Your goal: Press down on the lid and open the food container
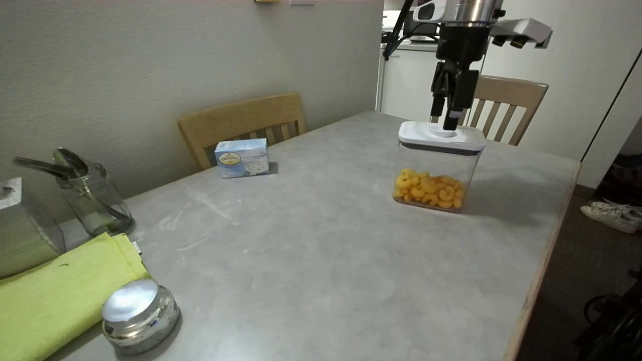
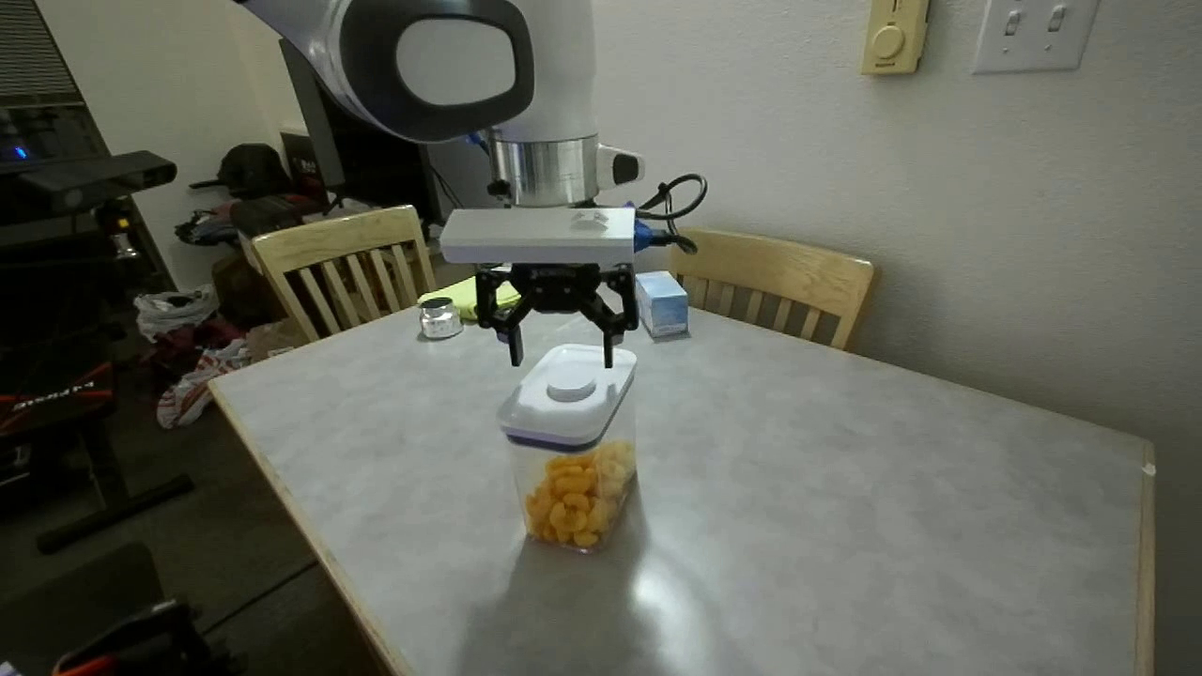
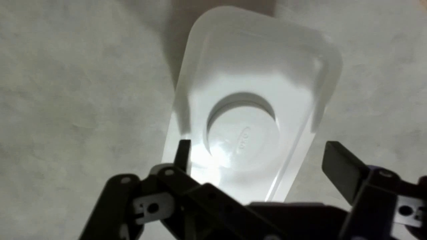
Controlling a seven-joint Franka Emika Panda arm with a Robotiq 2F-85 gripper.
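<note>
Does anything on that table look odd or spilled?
Pale smears near the glass jar stand out against the grey tabletop; residue or wear, I can't tell. The food container stands upright with its lid on.

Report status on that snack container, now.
Gripper open, empty, over the lid. Lid on the food container, its button raised. Light-blue box stands well apart, not in the way.

arm [image 2: 554,80]: overhead, bent downward | wrist [image 2: 547,172]: near vertical | fingers [image 3: 342,170]: spread well apart, tips pointing down

Both exterior views across table [image 1: 311,250], wrist view close above lid [image 3: 248,115], seemingly downward.
</note>
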